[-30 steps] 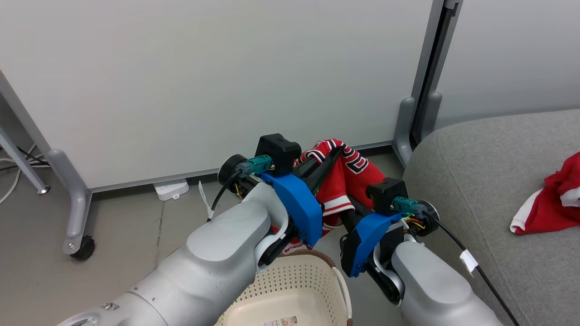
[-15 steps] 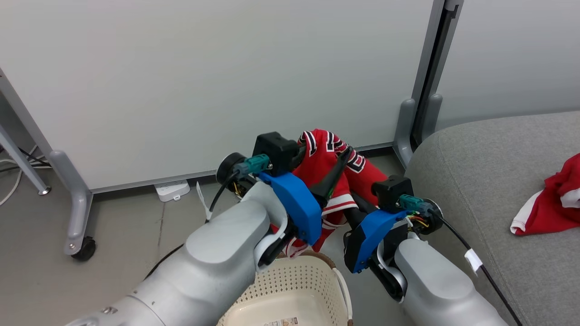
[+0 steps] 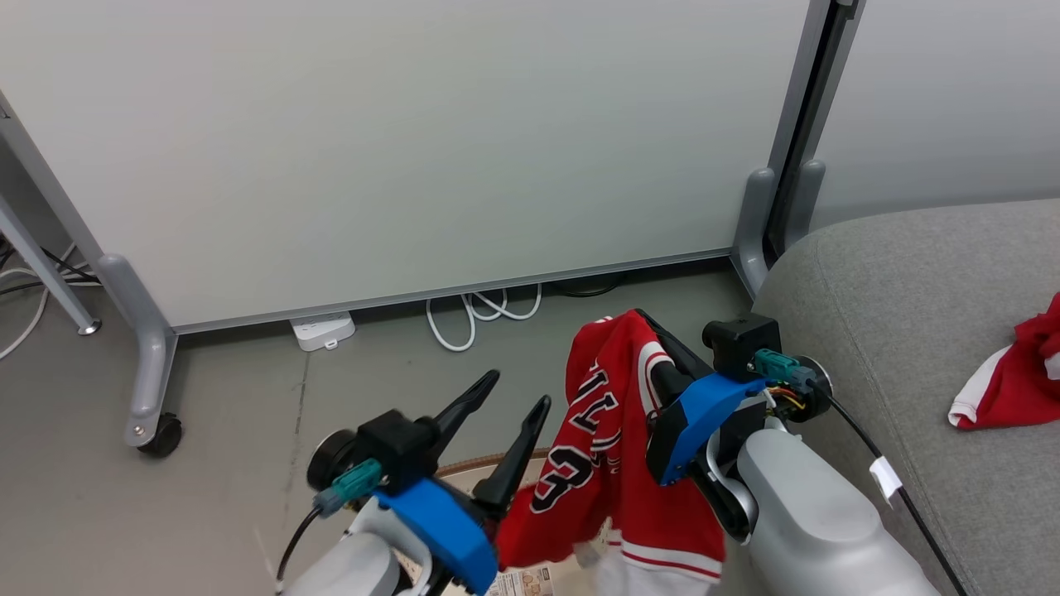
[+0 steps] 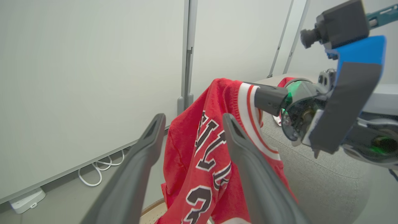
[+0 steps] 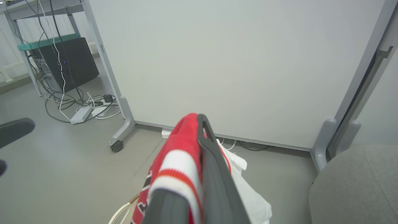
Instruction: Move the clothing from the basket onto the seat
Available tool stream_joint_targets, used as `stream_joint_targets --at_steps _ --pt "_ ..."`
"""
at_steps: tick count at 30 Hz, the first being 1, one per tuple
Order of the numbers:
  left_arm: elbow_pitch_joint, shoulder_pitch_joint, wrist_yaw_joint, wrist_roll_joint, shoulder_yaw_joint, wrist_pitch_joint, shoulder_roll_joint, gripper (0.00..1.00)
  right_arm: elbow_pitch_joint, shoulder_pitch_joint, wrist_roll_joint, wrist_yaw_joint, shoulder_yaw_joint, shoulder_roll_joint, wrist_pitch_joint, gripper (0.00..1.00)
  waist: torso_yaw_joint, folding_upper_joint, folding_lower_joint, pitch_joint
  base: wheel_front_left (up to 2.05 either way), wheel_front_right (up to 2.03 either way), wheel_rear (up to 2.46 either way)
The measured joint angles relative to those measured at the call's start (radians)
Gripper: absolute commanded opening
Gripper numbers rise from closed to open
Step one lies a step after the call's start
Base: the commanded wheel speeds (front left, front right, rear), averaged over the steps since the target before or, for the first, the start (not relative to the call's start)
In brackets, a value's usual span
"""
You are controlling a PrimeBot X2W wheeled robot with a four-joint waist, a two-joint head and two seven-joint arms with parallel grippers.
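Head view: the right claw (image 3: 661,338) is clamping the jersey (image 3: 600,430) by its trimmed edge, cloth hanging long and straight below the fingers. The seat (image 3: 911,331) is sitting just to that claw's right, and the left claw (image 3: 517,389) is gaping empty beside the jersey.

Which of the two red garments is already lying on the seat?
The plain red piece with a white edge, lying on the grey seat at the head view's right edge. The lettered jersey hangs from the shut right gripper instead.
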Motion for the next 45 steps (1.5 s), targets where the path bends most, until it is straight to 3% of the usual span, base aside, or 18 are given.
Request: stream_joint_targets --at_steps 7,14,28,36,45 --pt "-0.111 0.207 -0.016 0.136 0.169 0.000 0.036 1.00 -0.017 0.018 -0.021 0.000 -0.044 -0.008 -0.003 0.00 0.013 0.0000 0.0000 0.003 0.00 0.00 0.00" --pt "-0.128 0.305 -0.040 0.202 0.277 0.000 0.011 1.00 -0.038 0.038 -0.040 0.000 -0.092 -0.012 0.005 0.00 0.026 0.0000 -0.0001 -0.002 0.00 0.00 0.00" --pt "-0.113 0.343 -0.076 0.279 0.357 0.000 -0.038 1.00 -0.092 0.070 -0.072 0.000 -0.132 -0.012 0.032 0.00 0.009 0.0000 -0.0001 0.009 0.00 0.00 0.00" --pt "-0.119 0.348 -0.078 0.299 0.390 0.000 -0.047 1.00 -0.122 0.085 -0.088 0.000 -0.148 -0.010 0.047 0.00 -0.058 0.0000 0.0000 0.026 0.00 0.00 0.00" --pt "-0.128 0.345 -0.079 0.316 0.402 0.000 -0.055 1.00 -0.147 0.092 -0.099 0.000 -0.159 -0.012 0.059 0.00 -0.198 0.0000 0.0000 0.046 0.00 0.00 0.00"
